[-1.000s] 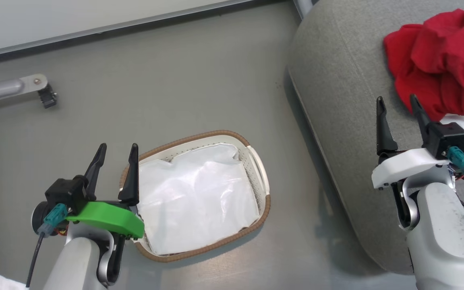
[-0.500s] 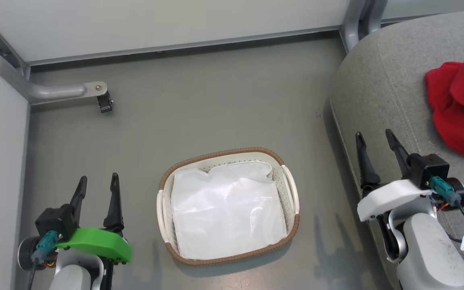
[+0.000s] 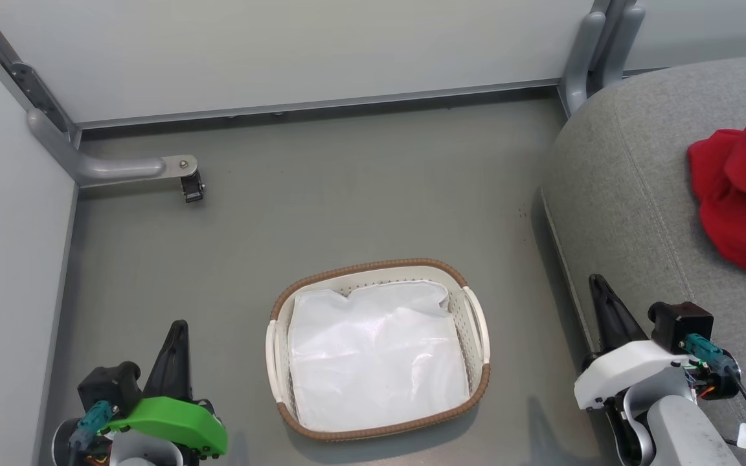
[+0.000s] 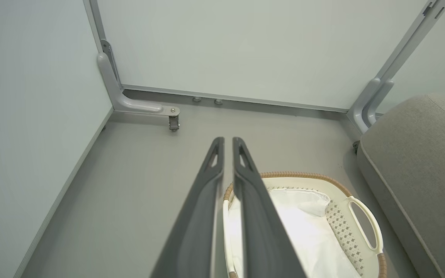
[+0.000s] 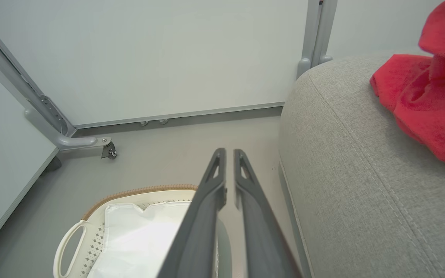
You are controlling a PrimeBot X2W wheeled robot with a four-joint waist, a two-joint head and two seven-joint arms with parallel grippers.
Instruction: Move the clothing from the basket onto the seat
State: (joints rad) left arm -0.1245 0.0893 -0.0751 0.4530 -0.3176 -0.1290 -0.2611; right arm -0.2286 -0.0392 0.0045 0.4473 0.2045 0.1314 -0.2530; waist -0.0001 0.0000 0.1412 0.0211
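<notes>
The red clothing (image 3: 745, 188) lies bunched on the grey seat (image 3: 632, 207) at the right; the right wrist view has the clothing (image 5: 427, 100) on the seat (image 5: 361, 185) too. On the floor stands the basket (image 3: 476, 317), with a white liner sheet (image 3: 376, 353) inside it and no red fabric in it. My left gripper (image 3: 177, 327) is shut and bare, left of the basket. My right gripper (image 3: 598, 285) is shut and bare, by the seat's left edge. In the wrist views the left gripper (image 4: 227, 141) and right gripper (image 5: 228, 152) have their fingers pressed close together.
Pale panel walls close off the back and left. A grey metal bracket with a small caster (image 3: 190, 184) juts out at the left, and a grey post (image 3: 590, 45) stands by the seat's corner. Bare grey floor (image 3: 347, 194) lies between basket and wall.
The head camera has pulled back and turned, shifting the whole scene. Both grippers went from open to shut and sit lower in the frame.
</notes>
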